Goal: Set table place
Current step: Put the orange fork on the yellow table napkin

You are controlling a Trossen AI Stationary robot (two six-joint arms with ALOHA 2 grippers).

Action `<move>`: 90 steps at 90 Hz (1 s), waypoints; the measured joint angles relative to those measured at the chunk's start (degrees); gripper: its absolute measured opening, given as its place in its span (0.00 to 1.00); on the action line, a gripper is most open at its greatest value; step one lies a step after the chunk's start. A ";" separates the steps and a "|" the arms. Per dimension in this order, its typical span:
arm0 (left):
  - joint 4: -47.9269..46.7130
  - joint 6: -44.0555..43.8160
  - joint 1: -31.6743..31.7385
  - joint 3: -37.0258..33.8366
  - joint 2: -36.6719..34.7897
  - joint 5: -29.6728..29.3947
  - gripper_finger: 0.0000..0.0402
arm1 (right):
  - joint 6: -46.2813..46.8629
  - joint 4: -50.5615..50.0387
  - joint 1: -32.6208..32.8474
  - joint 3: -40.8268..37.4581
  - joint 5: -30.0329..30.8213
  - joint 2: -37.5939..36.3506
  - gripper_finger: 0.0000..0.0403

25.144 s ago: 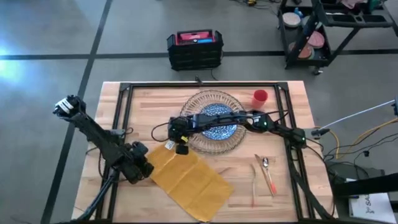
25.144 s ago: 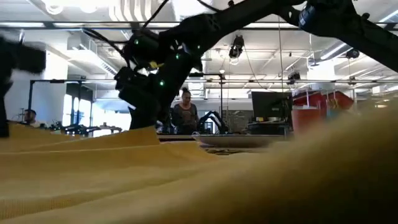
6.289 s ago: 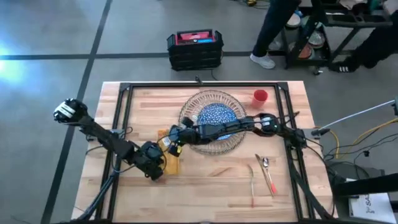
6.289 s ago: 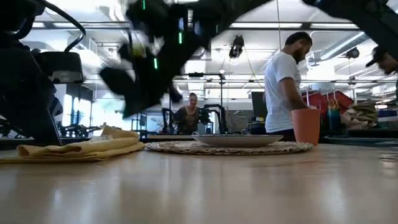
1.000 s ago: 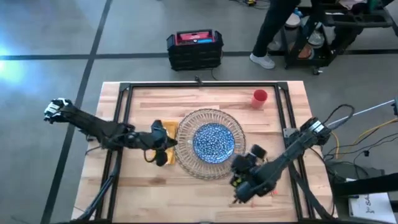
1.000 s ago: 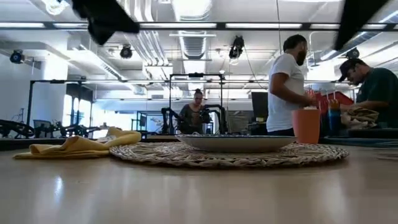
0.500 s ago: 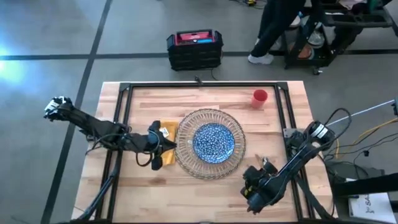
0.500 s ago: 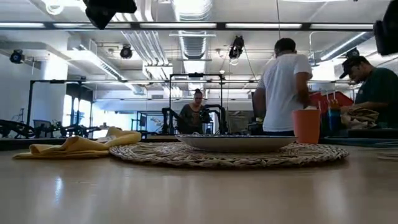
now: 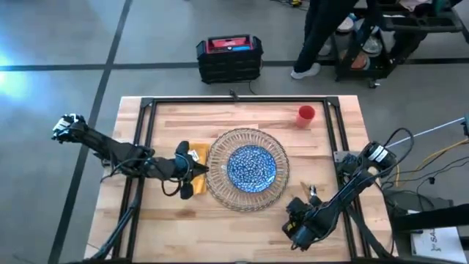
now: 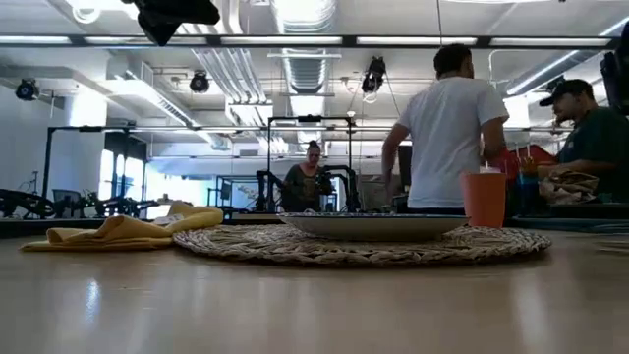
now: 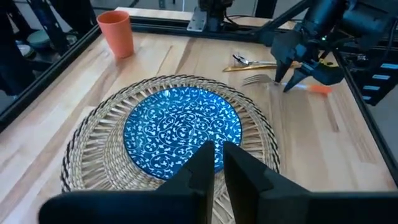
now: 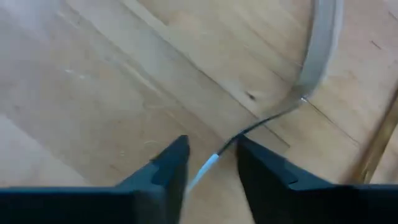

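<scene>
The right gripper's [image 9: 297,220] jaws stand apart, released, with a thin metal piece of cutlery [image 12: 311,56] running between them, not yet clamped. The left gripper's [image 11: 214,167] jaws are pressed almost together on nothing that shows.

On the table [image 9: 242,117], the large plate [image 9: 217,147] sits mid-board, and everything else is placed from it:
- The blue plate [image 9: 251,164] rests centred on top of it.
- The yellow napkin [image 9: 196,155] lies bunched just beside its left rim, with the left gripper over the cloth.
- The red-orange cup [image 9: 305,114] stands beyond its far right edge, apart from it.
- The orange-handled cutlery [image 11: 261,63] lies loose to its right, under the right gripper.

The step in hand looks to be laying the cutlery. The next move likely calls for the right jaws to settle around one piece, close squarely on its slim shaft, then lift it and set it straight beside the large plate.
</scene>
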 joint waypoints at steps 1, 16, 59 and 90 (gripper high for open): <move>0.00 -0.02 0.00 0.00 0.00 0.00 0.05 | -0.40 -0.18 -0.02 0.15 -0.02 0.00 0.12; -0.04 -0.07 0.00 0.00 0.00 0.04 0.05 | -1.07 -6.21 -0.38 3.01 1.61 0.11 0.01; -1.53 1.84 0.00 0.04 -0.79 1.29 0.05 | -19.38 -1.14 -9.73 24.16 29.12 -0.51 0.00; -20.30 -5.89 -0.22 0.07 -4.90 5.92 0.05 | -42.76 47.87 -31.84 19.45 16.58 4.98 0.00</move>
